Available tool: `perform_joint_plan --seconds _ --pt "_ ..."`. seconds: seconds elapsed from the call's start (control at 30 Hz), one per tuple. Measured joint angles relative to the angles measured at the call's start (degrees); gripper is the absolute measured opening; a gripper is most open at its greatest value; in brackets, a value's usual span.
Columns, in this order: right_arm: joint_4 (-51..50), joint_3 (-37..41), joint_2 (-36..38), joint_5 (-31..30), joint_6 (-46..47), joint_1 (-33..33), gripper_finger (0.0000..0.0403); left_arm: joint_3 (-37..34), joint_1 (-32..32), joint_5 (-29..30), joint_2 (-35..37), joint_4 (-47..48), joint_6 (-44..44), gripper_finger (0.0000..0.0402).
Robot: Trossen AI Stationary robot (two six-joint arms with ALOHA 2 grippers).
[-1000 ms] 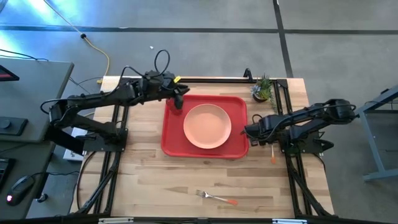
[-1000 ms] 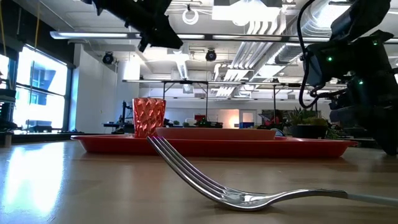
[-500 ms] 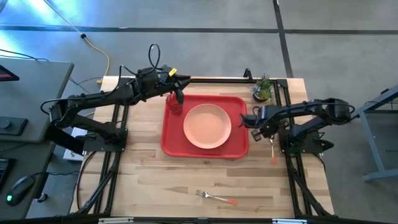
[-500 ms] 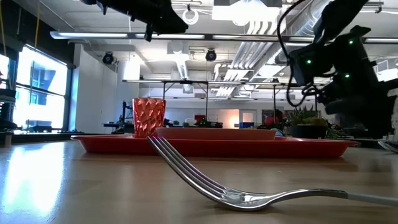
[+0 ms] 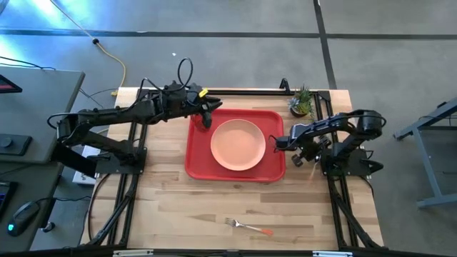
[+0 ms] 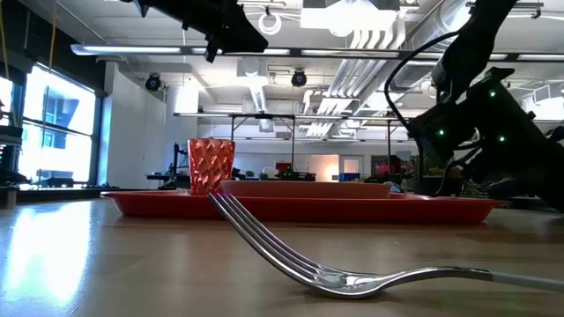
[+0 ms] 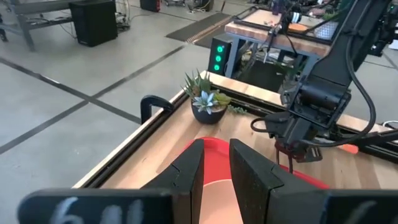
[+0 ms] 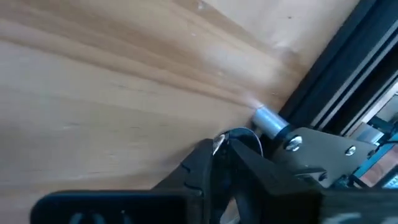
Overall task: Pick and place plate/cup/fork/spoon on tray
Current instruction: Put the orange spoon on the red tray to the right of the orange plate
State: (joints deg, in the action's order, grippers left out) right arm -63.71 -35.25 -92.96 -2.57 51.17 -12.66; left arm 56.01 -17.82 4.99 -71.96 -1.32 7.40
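The right gripper (image 5: pixel 280 143), fingers clamped on the spoon (image 8: pixel 239 138), should carry it level over the tray (image 5: pixel 196 165) beside the plate (image 5: pixel 238 144) while the left gripper (image 5: pixel 208 112), fingers slightly apart, waits over the cup (image 6: pixel 211 165).

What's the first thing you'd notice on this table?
The big bright red plastic tray in the middle of the wooden table, with a round peach-pink plate on it and a see-through red-orange cup at its far left corner. An orange-handled metal fork lies alone near the table's front edge.

The right gripper (image 8: pixel 225 149) has its two dark fingers (image 8: pixel 198 167) pinched on the spoon (image 8: pixel 239 138), whose silver bowl shows between the tips. Pale wooden table (image 8: pixel 106 93) lies beyond, with a black rail (image 8: pixel 339 74) beside.
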Motion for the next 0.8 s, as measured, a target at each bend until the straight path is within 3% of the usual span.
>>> perform_joint_plan --seconds 0.17,0.43,0.67,0.8 --pt "3.67 -4.3 1.12 2.24 1.81 1.8 0.0035 0.0 0.04 0.17 0.0 0.0 -0.05 0.0064" --pt "2.4 -14.48 7.73 -2.25 2.8 4.61 0.003 0.0 -0.6 0.63 0.0 -0.01 -0.13 0.0064" --pt "-1.06 -11.75 9.13 -0.18 5.53 5.62 0.0033 0.0 -0.56 0.61 0.0 0.15 -0.13 0.0064" --pt "-0.21 -9.06 9.13 0.16 5.46 7.92 0.0057 0.0 -0.23 0.61 0.0 0.53 -0.11 0.0064"
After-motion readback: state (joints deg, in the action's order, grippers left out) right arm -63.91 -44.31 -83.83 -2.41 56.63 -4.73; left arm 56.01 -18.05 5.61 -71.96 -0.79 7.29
